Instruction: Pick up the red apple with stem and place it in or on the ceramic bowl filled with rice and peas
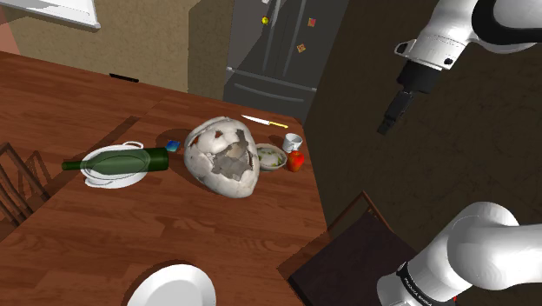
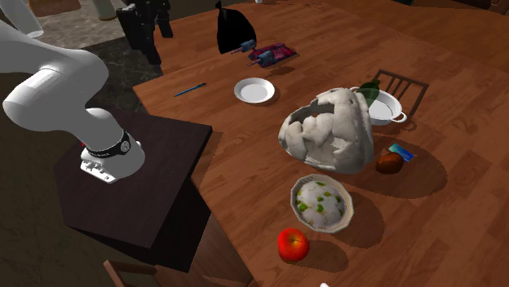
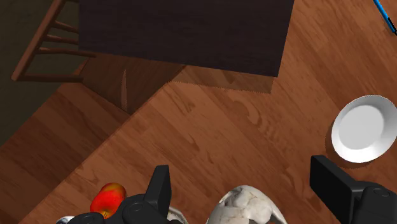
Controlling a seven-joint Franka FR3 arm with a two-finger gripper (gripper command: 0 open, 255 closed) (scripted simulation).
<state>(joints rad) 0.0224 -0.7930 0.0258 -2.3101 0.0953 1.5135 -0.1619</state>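
Note:
The red apple [image 1: 296, 160] stands on the wooden table [image 1: 104, 226] near its edge, right next to the bowl of rice and peas [image 1: 271, 157]. From the second exterior view the apple [image 2: 293, 243] is in front of the bowl [image 2: 322, 204], apart from it. My gripper [image 1: 388, 119] hangs high in the air, up and to the shoulder view's right of the apple, off the table's edge. The wrist view has the black fingers [image 3: 159, 188] standing wide apart around nothing, gripper [image 3: 245, 184] open, with the apple [image 3: 108, 198] outside one finger.
A big cracked white shell-like thing [image 1: 223, 156] lies beside the bowl. Nearby are a white cup [image 1: 293, 142], a knife [image 1: 263, 122], a green bottle [image 1: 117, 161] across a white dish [image 1: 113, 174], and a white plate [image 1: 174, 287]. The dark stand [image 2: 139, 179] abuts the table.

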